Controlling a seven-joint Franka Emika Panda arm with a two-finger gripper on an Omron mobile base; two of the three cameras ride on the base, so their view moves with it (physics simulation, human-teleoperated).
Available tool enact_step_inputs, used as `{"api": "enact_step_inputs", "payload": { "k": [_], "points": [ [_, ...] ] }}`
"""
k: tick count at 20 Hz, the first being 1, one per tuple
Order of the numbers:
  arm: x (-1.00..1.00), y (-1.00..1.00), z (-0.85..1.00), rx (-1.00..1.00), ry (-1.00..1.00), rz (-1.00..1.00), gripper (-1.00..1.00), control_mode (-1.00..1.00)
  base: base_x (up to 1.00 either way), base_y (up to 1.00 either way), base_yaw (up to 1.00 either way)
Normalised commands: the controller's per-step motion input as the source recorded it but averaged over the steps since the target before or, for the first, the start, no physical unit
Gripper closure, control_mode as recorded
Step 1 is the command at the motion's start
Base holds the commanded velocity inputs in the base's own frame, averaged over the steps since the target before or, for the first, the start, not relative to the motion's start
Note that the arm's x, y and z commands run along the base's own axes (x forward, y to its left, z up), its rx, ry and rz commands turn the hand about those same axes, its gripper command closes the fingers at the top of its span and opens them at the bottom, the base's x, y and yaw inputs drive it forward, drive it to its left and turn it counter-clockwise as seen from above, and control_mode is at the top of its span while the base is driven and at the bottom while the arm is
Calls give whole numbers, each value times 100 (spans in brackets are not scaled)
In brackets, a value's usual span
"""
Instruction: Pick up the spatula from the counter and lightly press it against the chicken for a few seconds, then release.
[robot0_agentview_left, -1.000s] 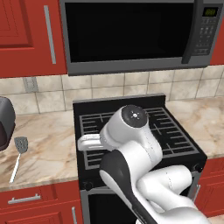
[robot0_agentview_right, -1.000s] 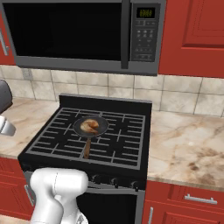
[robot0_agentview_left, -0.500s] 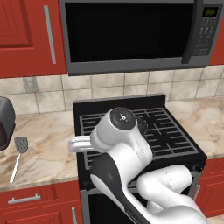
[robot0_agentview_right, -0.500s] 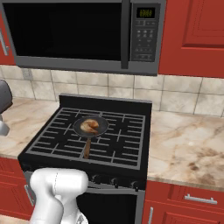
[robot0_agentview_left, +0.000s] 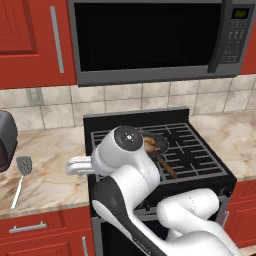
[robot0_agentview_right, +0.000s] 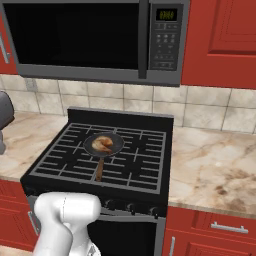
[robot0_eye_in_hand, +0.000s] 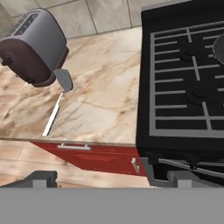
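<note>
The arm has swung left from the stove (robot0_agentview_left: 200, 150) toward the counter (robot0_agentview_left: 52, 172). The gripper (robot0_eye_in_hand: 109, 178), jaws wide apart and empty, now overlooks the spatula (robot0_eye_in_hand: 58, 99), which lies just beside the toaster (robot0_eye_in_hand: 35, 48). The chicken (robot0_agentview_right: 102, 144) sits in the pan (robot0_agentview_right: 119, 148); the approach is under way, and the grasp is probably next.

The arm (robot0_agentview_left: 134, 176) was glossy white, built of fat rounded links. A dark band (robot0_agentview_left: 112, 205) wrapped one joint. A round grey cap (robot0_agentview_left: 128, 136) with a small white centre closed the upper link's end, and a pale stub (robot0_agentview_left: 80, 165) stuck out beside it. The fingers (robot0_eye_in_hand: 40, 178) were dull grey.
</note>
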Motion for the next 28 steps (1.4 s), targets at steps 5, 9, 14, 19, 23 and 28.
{"api": "enact_step_inputs", "payload": {
  "k": [5, 9, 14, 19, 23, 28],
  "points": [
    [8, 34, -12, 0, 0, 0, -100, -100, 0, 0, 0],
    [20, 46, -12, 0, 1, 0, -100, -100, 0, 0, 0],
    [22, 40, -8, 2, 3, 1, -100, -100, 0, 0, 0],
    [21, 36, -13, 0, 4, 0, -100, -100, 0, 0, 0],
    [7, 38, -16, 0, 4, 0, -100, -100, 0, 0, 0],
    [11, 33, -29, 0, 5, 0, -100, -100, 0, 0, 0]
  ]
}}
